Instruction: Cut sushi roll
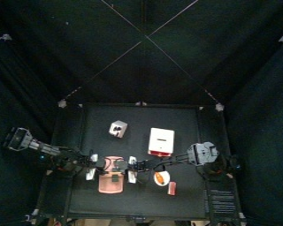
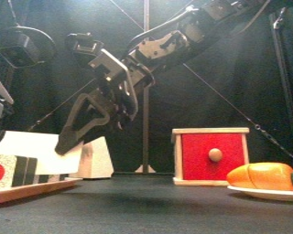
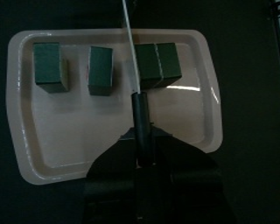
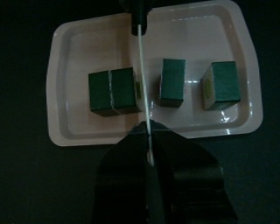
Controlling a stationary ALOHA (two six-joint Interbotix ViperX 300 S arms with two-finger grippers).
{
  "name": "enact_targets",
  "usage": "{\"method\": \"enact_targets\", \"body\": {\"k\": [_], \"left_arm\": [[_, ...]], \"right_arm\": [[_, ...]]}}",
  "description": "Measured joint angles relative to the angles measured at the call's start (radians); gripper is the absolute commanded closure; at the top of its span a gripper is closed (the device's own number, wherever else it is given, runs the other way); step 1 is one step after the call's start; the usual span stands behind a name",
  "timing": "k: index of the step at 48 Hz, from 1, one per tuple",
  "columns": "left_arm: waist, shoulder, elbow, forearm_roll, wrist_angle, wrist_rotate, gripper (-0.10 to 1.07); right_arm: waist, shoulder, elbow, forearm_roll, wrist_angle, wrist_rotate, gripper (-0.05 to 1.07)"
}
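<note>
Left side: my left hand [image 3: 139,166] is pinched on the black handle of a thin steel knife [image 3: 129,44]. It holds the knife in line with the wrist so the blade comes down square across the dark green sushi roll [image 3: 157,66]. The roll lies in the pale pink plastic tray [image 3: 38,149] at the desk's front. Two cut green slices [image 3: 49,68] [image 3: 101,68] stand apart from it, spaced out, I judge, to leave the blade room. The edge sits at the remaining block's end, with the cut apparently not yet through.

Centre: a red-and-white wooden box [image 2: 211,155] stands behind, well clear of the work.

Right side: my right hand [image 4: 149,175] hovers over the same tray. The view is dark, but it appears to grip the far end of the knife's blade. An orange item lies on a white plate [image 2: 262,192].

Surface and room: black desk [image 1: 191,119], black curtains [image 1: 61,53] all round.
</note>
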Motion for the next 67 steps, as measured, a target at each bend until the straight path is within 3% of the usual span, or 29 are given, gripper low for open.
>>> {"method": "enact_targets", "body": {"k": [16,31,45,56,67], "left_arm": [[-0.003,-0.121,-0.002,0.009,0.026,-0.002,0.60],[-0.052,-0.109,-0.002,-0.049,0.031,-0.003,0.61],[-0.091,-0.077,-0.029,-0.106,0.031,-0.005,0.73],[-0.094,-0.075,-0.100,-0.031,0.086,-0.006,0.73],[-0.052,-0.077,-0.195,0.080,0.235,-0.044,0.73]], "right_arm": [[0.002,-0.038,0.006,-0.011,0.005,-0.002,0.78],[0.023,-0.038,0.008,-0.011,-0.005,0.000,0.78],[0.029,-0.040,0.011,-0.005,-0.003,0.000,0.78],[0.031,-0.078,0.018,0.003,0.031,0.000,0.78],[0.032,-0.114,0.018,0.005,0.061,0.000,0.78]]}}
